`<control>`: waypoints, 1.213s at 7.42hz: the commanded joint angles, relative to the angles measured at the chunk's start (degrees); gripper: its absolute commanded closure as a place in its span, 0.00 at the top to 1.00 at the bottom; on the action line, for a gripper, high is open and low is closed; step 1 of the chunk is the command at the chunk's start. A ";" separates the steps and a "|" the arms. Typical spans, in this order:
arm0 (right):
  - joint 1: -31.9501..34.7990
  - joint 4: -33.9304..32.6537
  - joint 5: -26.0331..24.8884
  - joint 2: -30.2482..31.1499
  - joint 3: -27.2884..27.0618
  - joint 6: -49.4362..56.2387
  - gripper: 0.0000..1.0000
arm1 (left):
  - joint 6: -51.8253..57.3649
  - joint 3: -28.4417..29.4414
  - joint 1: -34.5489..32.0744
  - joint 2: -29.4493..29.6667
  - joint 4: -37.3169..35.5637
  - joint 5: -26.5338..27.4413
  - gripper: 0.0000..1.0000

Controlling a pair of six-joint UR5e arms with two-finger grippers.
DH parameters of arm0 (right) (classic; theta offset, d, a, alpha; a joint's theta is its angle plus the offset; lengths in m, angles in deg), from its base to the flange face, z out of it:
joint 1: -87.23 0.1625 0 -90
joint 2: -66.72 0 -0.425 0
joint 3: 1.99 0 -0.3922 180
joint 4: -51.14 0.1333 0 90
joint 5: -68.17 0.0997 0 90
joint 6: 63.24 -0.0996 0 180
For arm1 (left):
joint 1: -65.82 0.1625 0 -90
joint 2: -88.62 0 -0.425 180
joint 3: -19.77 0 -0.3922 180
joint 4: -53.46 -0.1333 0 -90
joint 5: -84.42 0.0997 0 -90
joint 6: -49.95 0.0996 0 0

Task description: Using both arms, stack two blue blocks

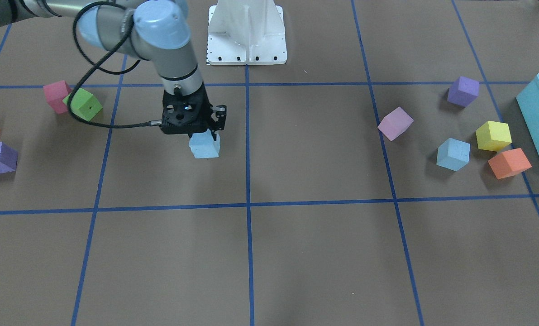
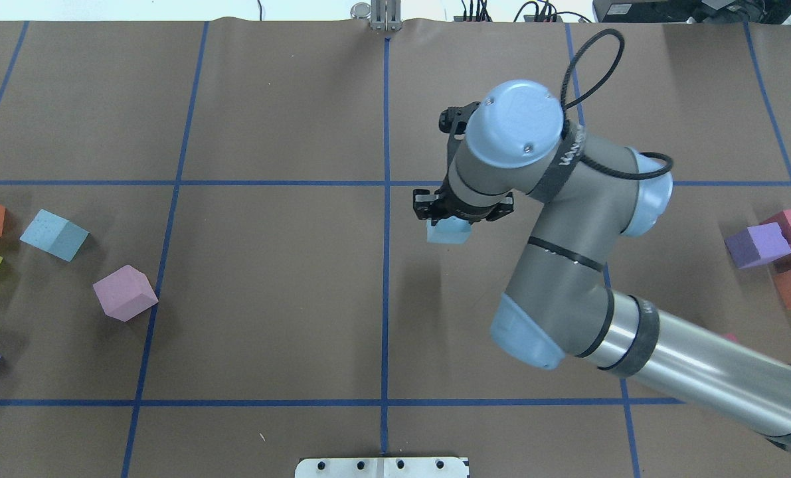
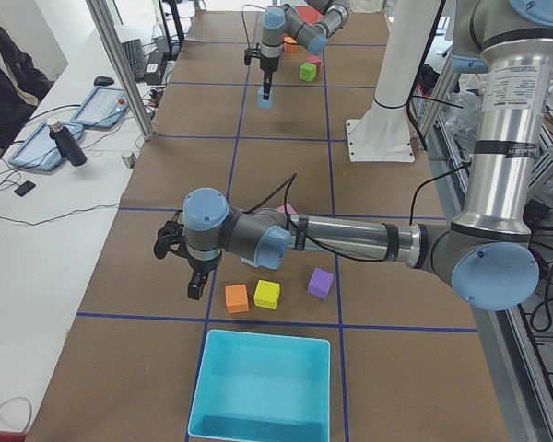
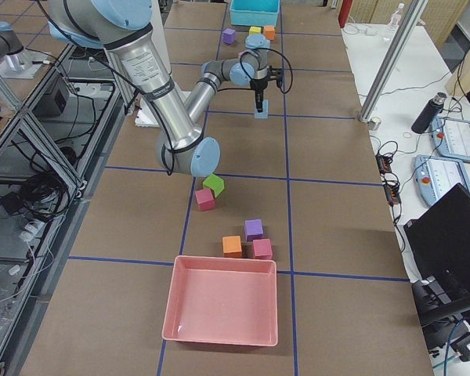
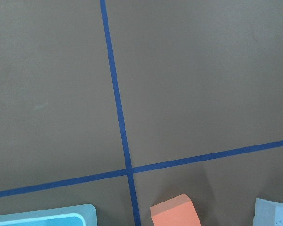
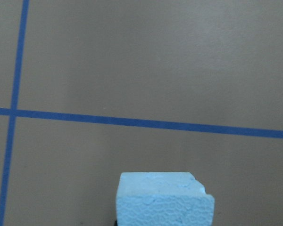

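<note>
Currently your right claw (image 1: 201, 134) is clamped on one blue block (image 1: 204, 146), just beside the centre line of the counter (image 1: 296, 253); it is lifted. The second blue block (image 1: 453, 154) sits near the yellow cube (image 1: 493, 135) and orange cube (image 1: 509, 163). Your left claw (image 3: 194, 281) is apart.

Watch for:
- a descent that nudges those neighbours
- soft foam landing off-square and toppling

Turquoise bin (image 3: 258, 387) and pink tray (image 4: 223, 301): nothing seen inside.
</note>
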 commanded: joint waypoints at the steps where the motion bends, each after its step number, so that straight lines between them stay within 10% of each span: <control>1: -6.32 -2.86 -5.56 -5.03 4.38 -4.92 0.00 | 0.07 0.15 0.00 0.00 0.00 0.00 0.98; 9: -6.16 -0.31 -6.10 -9.69 13.96 -2.39 0.00 | 0.08 0.24 0.00 0.00 0.00 0.00 0.98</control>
